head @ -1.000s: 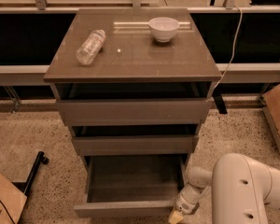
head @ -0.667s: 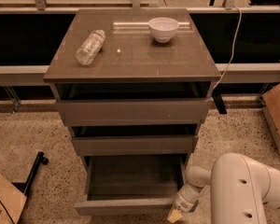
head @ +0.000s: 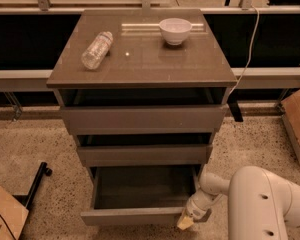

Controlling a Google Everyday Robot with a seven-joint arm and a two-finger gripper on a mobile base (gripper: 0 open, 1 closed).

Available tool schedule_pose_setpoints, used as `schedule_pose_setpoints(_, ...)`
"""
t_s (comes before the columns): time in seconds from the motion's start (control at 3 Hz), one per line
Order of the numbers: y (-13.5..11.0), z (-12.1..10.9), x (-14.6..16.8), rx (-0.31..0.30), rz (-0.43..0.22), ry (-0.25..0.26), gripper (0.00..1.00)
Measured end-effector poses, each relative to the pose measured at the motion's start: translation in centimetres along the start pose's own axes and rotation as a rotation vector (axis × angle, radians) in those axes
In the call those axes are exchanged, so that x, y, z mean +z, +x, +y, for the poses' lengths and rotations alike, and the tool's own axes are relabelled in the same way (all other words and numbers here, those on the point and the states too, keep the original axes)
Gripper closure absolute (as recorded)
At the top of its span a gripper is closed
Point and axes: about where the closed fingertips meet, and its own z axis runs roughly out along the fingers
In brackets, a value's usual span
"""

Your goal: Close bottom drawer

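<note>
The bottom drawer [head: 135, 216] of the grey-brown cabinet [head: 140, 64] is pulled out toward me, and its shallow grey box looks empty. Its plain flat front [head: 130, 217] faces me at the bottom of the view. My gripper [head: 187, 221] sits at the right end of that front, touching or almost touching it, on a white arm [head: 262, 204] coming in from the lower right. The middle drawer [head: 142, 154] and top drawer [head: 142, 119] above are slightly ajar.
A plastic bottle [head: 96, 50] lies on the cabinet top beside a white bowl [head: 175, 31]. Cardboard boxes stand at the right [head: 297, 121] and lower left [head: 5, 214]. A black leg [head: 35, 184] rests on the speckled floor to the left. A white cable [head: 247, 59] hangs at the right.
</note>
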Motion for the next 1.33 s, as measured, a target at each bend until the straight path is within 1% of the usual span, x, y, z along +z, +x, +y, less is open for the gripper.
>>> schedule_pose_setpoints(0.33, -0.4, -0.4, -0.2, -0.017, -0.008, 0.011, 1.00)
schedule_pose_setpoints(0.67, -0.4, -0.7, -0.2, -0.021, -0.009, 0.041, 1.00)
schedule_pose_setpoints(1.0, -2.6, -3.6, -1.2, -0.104, -0.037, 0.153, 1.00)
schedule_pose_setpoints(1.33, -4.2, -4.9, -0.7, -0.163, -0.053, 0.177, 1.00)
